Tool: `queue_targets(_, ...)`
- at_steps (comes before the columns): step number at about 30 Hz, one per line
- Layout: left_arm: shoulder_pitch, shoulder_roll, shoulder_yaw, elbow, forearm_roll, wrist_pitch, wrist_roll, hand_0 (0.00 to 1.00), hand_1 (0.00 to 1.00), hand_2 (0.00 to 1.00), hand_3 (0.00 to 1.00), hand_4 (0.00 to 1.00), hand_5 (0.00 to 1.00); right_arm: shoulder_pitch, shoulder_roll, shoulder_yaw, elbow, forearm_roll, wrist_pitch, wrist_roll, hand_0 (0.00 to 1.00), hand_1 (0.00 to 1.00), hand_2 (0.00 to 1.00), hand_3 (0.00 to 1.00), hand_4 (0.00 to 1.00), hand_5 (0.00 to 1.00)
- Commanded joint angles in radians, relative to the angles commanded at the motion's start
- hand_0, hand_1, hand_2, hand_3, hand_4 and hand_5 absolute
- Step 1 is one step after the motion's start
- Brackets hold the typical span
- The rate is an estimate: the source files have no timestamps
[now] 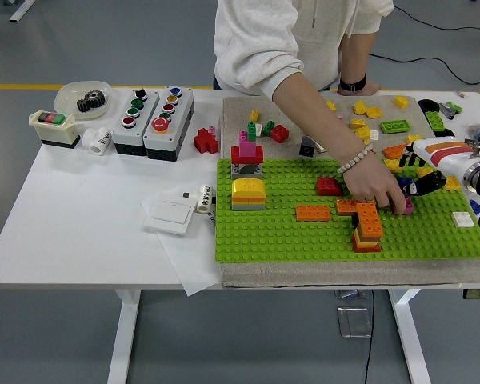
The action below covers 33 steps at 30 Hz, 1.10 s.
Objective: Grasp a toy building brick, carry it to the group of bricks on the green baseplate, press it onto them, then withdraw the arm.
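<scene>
The green baseplate (288, 236) lies on a beige mat and carries several bricks: a yellow stack (248, 192), a red brick (328, 186), a flat orange brick (313, 213) and an orange stack (366, 226). A person's hand (376, 190) reaches across from the far side and rests on a magenta brick (402, 207) beside the orange stack. My right hand (422, 180) comes in from the right edge, low over the plate's right part. Its black fingers (429, 183) are relaxed, hold nothing, and almost touch the person's hand. The left arm is out of view.
Loose bricks lie on the mat behind the plate, among them a green one (396, 126) and a red one (279, 133). A white brick (462, 218) sits at the plate's right. Left of the mat are two button boxes (154, 112), a bowl of gears (84, 98) and a white switch plate (170, 214).
</scene>
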Motion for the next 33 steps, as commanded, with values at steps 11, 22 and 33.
queue_targets(11,0.000,0.000,-0.001,0.000,0.001,0.001,0.000,0.427,0.479,0.518,0.596,0.617,0.754,-0.004,-0.013,0.032,0.006,0.015,-0.015,-0.006,0.442,0.565,0.615,0.616,0.877,0.304)
queue_targets(22,0.000,-0.001,-0.001,0.001,-0.001,0.001,-0.001,0.427,0.480,0.519,0.595,0.620,0.757,-0.008,-0.020,0.048,0.005,0.025,0.004,-0.004,0.448,0.578,0.620,0.637,0.880,0.308)
queue_targets(33,-0.003,-0.002,-0.002,0.000,0.002,-0.003,-0.001,0.428,0.480,0.519,0.594,0.620,0.754,-0.010,-0.003,0.008,-0.006,0.026,0.000,0.006,0.455,0.582,0.630,0.644,0.885,0.309)
